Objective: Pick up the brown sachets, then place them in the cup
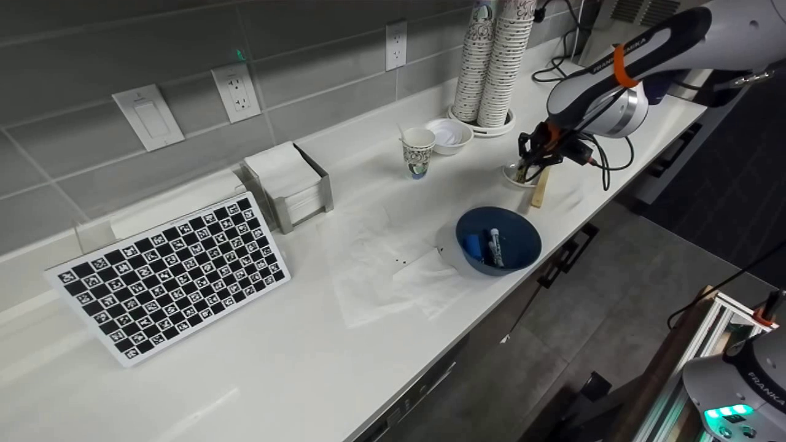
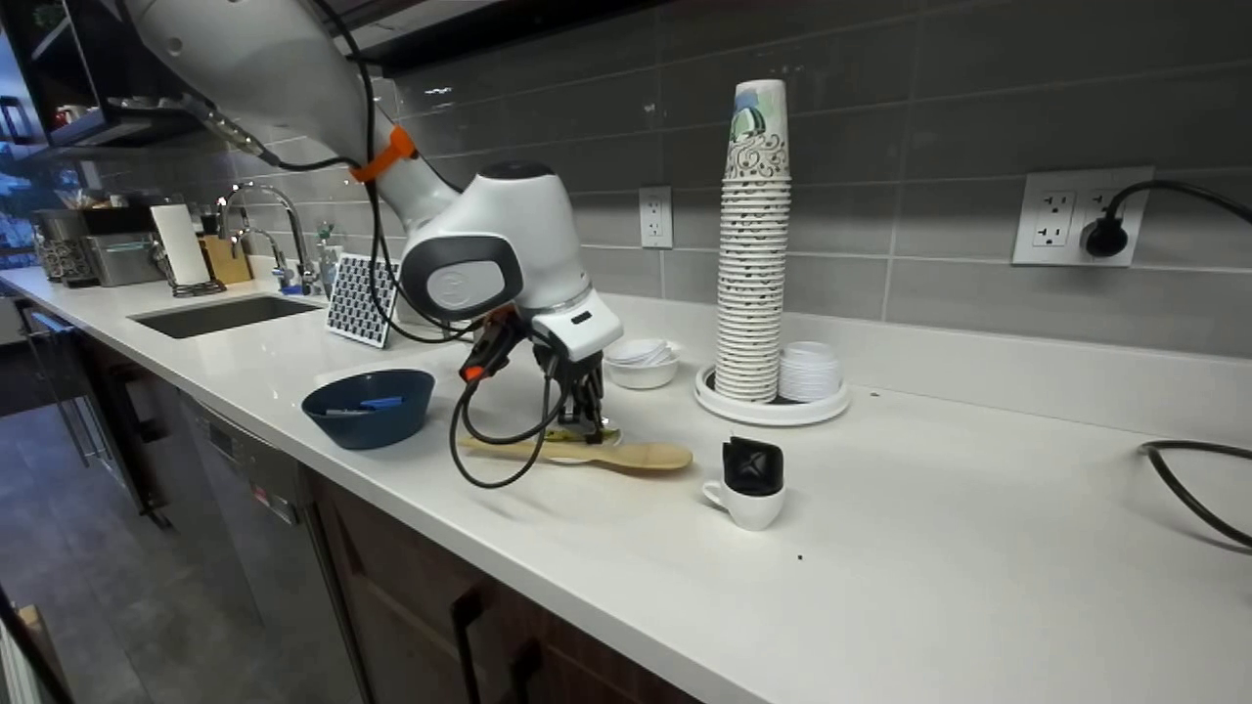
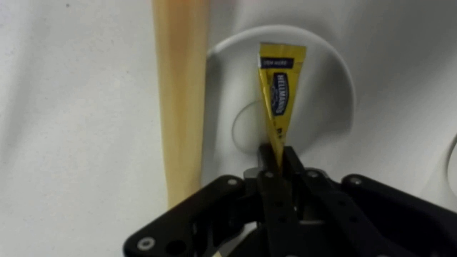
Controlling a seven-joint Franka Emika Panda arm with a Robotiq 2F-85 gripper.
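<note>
In an exterior view we had the arm (image 2: 430, 196) sloping from 10 o'clock down to the wrist (image 2: 567, 254), with the jaws pointing to 6, down at the desk (image 2: 929, 587). In an exterior view the forearm (image 1: 669, 40) rose from the jaws toward 2 o'clock.

Jaws: clamped on the yellow sachet (image 3: 280, 92). In the wrist view they sat at 6 o'clock, pinching the sachet's 6 o'clock end, which narrowed into the grip.

Sachet's long axis: 12–6 in that view, broad flat end at 12, HELLMANN'S print running lengthwise. We saw it over the white dish (image 3: 328, 92); couldn't tell if it touched. The wooden spoon (image 3: 180, 107) was at 9 o'clock of the sachet, close to parallel.

Cup (image 2: 748, 513): in an exterior view, upright on the desk at 4 o'clock of the jaws, apart from the spoon's end, handle at 9, black packet (image 2: 753, 466) sticking up out of it.

In an exterior view we had the blue bowl (image 1: 522, 233) at 7 o'clock of the jaws. In an exterior view the cup stack (image 2: 753, 274) stood between 1 and 2 on a white tray (image 2: 773, 418).
</note>
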